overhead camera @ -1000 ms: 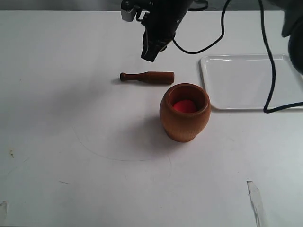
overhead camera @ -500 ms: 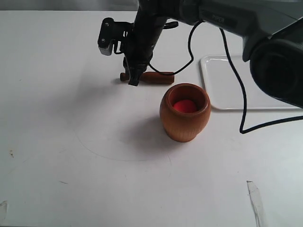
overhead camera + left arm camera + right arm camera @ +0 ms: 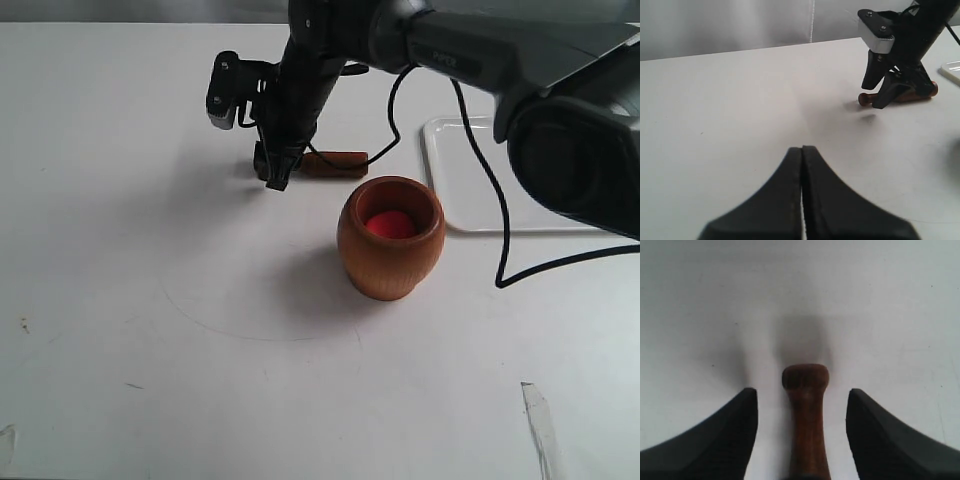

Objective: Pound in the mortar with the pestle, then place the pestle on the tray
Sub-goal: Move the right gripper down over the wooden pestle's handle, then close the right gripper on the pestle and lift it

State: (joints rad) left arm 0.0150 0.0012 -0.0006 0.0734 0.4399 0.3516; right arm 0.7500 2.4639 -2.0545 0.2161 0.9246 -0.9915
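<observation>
The pestle [image 3: 337, 163] lies on its side on the white surface [image 3: 150, 300], beyond the mortar [image 3: 390, 248] in the exterior view, its thick end pointing toward the tray [image 3: 462, 190] and its knobbed end pointing away from it. The right end effector [image 3: 275, 176] reaches across the middle and stands low over the knobbed end, tips at the surface or just above it. In the right wrist view its two dark fingers [image 3: 727, 440] are spread wide, one on each side of the pestle [image 3: 805, 410], with a clear gap of white between each finger and the brown wood, so the right end effector [image 3: 801, 392] is released and grips nothing. The left wrist view shows the same pestle [image 3: 924, 91] resting flat beneath that arm. The left end effector [image 3: 802, 150] is clenched, its fingers pressed together with only a thin seam between them and nothing held; it hangs above bare surface well apart from the pestle. The mortar stands upright, nearer the camera than the pestle, with a red ball [image 3: 390, 224] inside it. It sits close to the near left corner of the tray, though whether the two touch cannot be told. The tray lies flat on the right, partly hidden by the right arm.
</observation>
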